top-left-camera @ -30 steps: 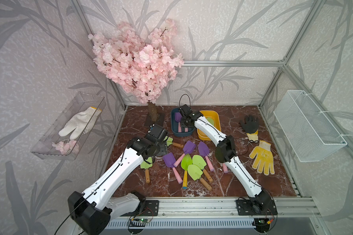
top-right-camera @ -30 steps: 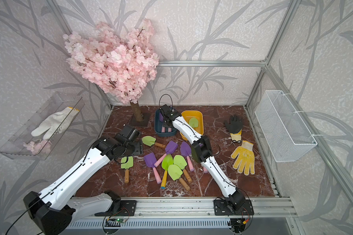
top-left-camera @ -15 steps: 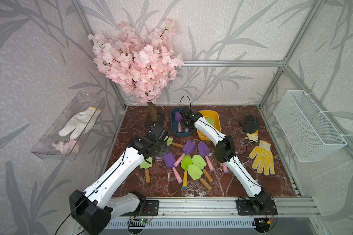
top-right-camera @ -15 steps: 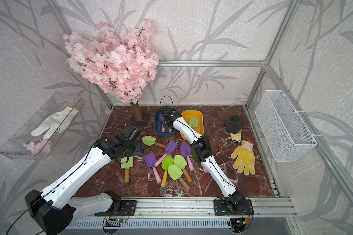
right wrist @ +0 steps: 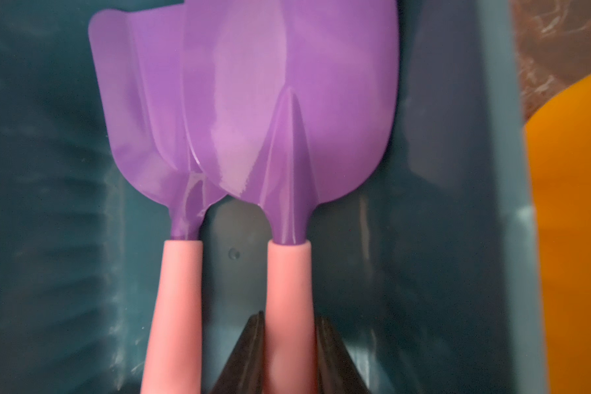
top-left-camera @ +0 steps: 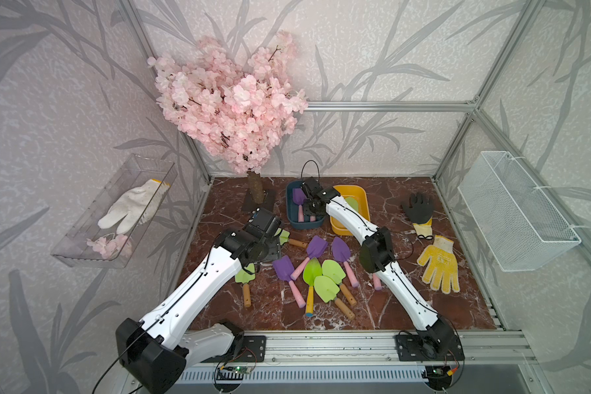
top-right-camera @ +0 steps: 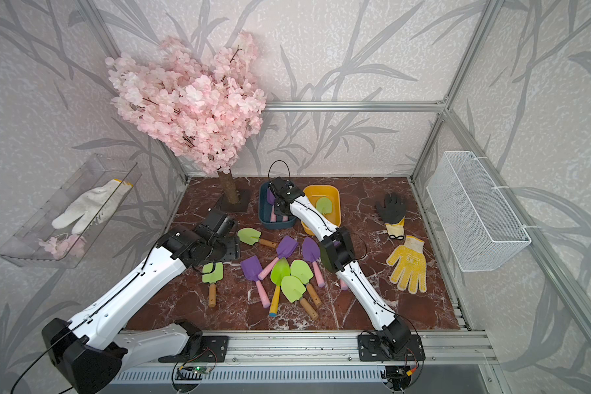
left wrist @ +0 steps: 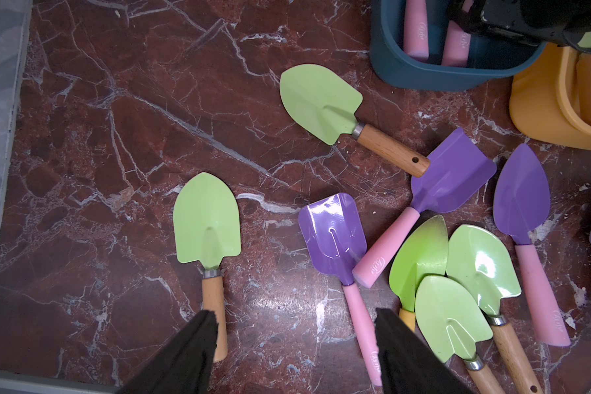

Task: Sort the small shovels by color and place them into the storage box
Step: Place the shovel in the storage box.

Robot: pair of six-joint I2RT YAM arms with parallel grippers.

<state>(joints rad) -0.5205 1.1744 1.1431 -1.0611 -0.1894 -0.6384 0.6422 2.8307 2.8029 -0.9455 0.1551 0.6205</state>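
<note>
**Right arm.** The right gripper point(right wrist: 289, 358) sits inside the blue box point(right wrist: 440, 256). Its black fingers point(right wrist: 249, 354) are clamped on the pink handle of a purple shovel point(right wrist: 287, 119), whose blade extends ahead of the fingertips over the box floor. A second purple shovel point(right wrist: 133, 102) lies just beside the held one, handles parallel and apart, its blade partly under the held blade. Whether the held shovel touches the floor cannot be told. Past the box wall on the held shovel's far side stands the yellow box point(right wrist: 577, 238); both top views show a lone green shovel point(top-right-camera: 323, 204) in it.

**Left arm.** The left gripper point(left wrist: 297, 354) hangs above the marble tabletop point(left wrist: 116, 136), jaws well apart and holding nothing. Below the gap, close to one finger, runs the pink handle of a square-bladed purple shovel point(left wrist: 333, 235). The wooden handle of a near green shovel point(left wrist: 207, 218) passes by the opposite finger. Farther ahead lies a far green shovel point(left wrist: 321, 102), its handle end against a purple blade. Beside the square-bladed one, outside the gap, is a cluster of overlapping shovels point(left wrist: 481, 262).
</note>
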